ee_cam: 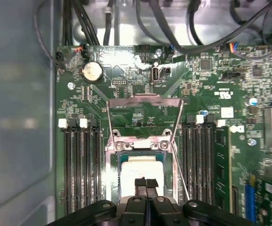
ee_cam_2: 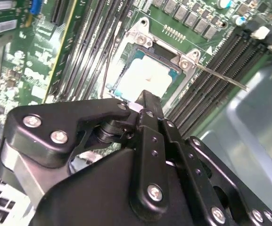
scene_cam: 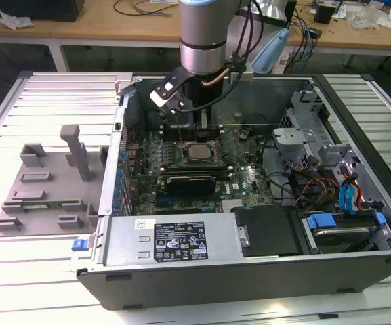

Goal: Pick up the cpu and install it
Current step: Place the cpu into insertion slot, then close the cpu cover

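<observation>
In the exterior view the arm (scene_cam: pixel 202 40) reached down into the open computer case (scene_cam: pixel 249 277) in the upper middle of the frame. The cpu (scene_cam: pixel 196 152) lay flat in its socket at the centre of the green board (scene_cam: pixel 246 177), just behind a long black card (scene_cam: pixel 192 181). That view also took in the slatted bench (scene_cam: pixel 39 271) and a grey plastic jig (scene_cam: pixel 46 186) at the exterior view's left, close beside the case.

The first wrist view looked straight down the tool (ee_cam: pixel 146 182). Its two fingertips were pressed together with no gap, holding nothing, right over the silver top of the cpu; whether they touched it could not be told. The hinged socket frame (ee_cam: pixel 144 101) stood swung open beyond the chip, with black memory slots (ee_cam: pixel 81 165) on both sides.

The second wrist view showed the thin latch lever (ee_cam_2: pixel 220 77) sticking out free beside the socket.
</observation>
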You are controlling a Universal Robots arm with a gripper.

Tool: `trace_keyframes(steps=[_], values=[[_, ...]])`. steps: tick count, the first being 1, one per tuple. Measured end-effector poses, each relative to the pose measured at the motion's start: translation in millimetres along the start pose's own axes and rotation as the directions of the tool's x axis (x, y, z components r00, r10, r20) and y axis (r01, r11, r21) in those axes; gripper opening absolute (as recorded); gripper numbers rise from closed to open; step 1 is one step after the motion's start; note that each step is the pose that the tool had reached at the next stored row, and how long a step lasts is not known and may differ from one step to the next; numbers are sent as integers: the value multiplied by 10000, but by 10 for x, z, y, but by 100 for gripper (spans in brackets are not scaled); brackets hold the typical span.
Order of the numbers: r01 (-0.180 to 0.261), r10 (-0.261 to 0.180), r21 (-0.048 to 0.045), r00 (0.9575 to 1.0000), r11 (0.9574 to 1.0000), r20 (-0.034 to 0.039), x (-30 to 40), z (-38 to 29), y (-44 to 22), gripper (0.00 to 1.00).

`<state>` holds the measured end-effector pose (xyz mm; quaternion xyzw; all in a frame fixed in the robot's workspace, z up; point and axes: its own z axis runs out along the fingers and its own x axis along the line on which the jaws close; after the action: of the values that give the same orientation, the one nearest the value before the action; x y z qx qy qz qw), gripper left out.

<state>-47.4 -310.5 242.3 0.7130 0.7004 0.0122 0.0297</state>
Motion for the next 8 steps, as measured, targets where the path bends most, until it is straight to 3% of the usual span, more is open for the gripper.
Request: trace_keyframes(steps=[1,2,8], values=[[0,0,0,10000,10000,0,-1,-52,3,11],[0,0,-2,10000,10000,-4,-1,-62,4,11],[0,0,0,10000,10000,-1,-1,-75,5,11]])
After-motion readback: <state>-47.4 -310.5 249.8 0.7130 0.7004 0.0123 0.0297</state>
